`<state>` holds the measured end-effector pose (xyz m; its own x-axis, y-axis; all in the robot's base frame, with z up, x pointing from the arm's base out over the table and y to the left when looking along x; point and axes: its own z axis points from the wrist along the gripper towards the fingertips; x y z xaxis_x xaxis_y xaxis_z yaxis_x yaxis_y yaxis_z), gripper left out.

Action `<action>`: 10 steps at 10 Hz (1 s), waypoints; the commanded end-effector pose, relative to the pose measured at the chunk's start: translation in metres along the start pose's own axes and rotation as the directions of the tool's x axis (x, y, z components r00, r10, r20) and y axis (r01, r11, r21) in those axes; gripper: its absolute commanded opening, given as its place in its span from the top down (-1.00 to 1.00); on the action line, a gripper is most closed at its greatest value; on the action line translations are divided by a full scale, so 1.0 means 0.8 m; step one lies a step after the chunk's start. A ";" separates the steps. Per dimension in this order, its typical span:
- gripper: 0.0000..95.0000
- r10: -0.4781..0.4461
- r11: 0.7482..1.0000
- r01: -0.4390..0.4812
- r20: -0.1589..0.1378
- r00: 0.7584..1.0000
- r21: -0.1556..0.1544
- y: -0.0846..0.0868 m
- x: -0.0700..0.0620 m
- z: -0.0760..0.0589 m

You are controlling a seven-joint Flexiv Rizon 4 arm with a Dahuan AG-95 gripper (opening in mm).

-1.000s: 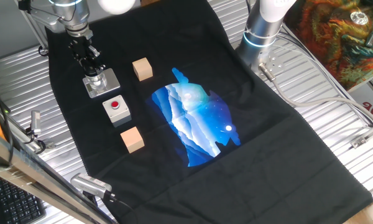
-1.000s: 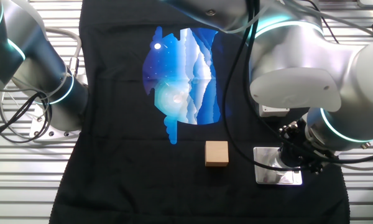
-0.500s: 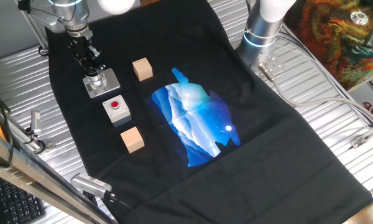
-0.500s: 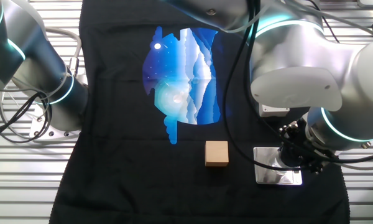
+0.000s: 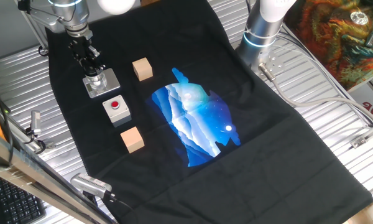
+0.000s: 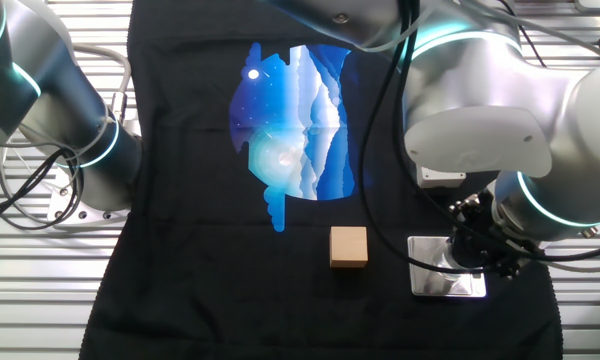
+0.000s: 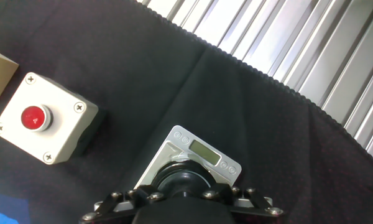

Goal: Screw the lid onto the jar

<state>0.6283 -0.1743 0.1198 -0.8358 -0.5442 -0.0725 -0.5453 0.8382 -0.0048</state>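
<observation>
The jar [image 5: 97, 79] is a small pale cylinder standing on a grey square digital scale [image 5: 109, 85] at the far left of the black cloth. My gripper [image 5: 93, 67] reaches straight down onto its top. In the hand view the round black lid [image 7: 184, 178] sits between the fingers [image 7: 115, 200], over the scale, and hides the jar under it. The gripper [image 7: 185, 194] is shut on the lid. From the other fixed view the gripper [image 6: 480, 256] covers the jar, and only the scale [image 6: 442, 282] shows.
A grey box with a red button [image 5: 116, 109] sits just in front of the jar, seen too as the grey box [image 7: 43, 118] in the hand view. Two wooden cubes [image 5: 142, 69] [image 5: 132, 139] lie nearby. A second arm's base [image 5: 261, 31] stands at the cloth's far edge.
</observation>
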 end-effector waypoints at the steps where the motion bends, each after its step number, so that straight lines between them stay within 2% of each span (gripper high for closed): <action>1: 1.00 0.001 1.000 -0.001 -0.004 1.000 0.000 0.000 0.000 -0.002; 10: 1.00 0.003 1.000 -0.003 -0.016 1.000 -0.003 0.000 0.000 -0.003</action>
<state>0.6280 -0.1745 0.1211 -0.8385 -0.5421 -0.0559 -0.5429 0.8398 -0.0008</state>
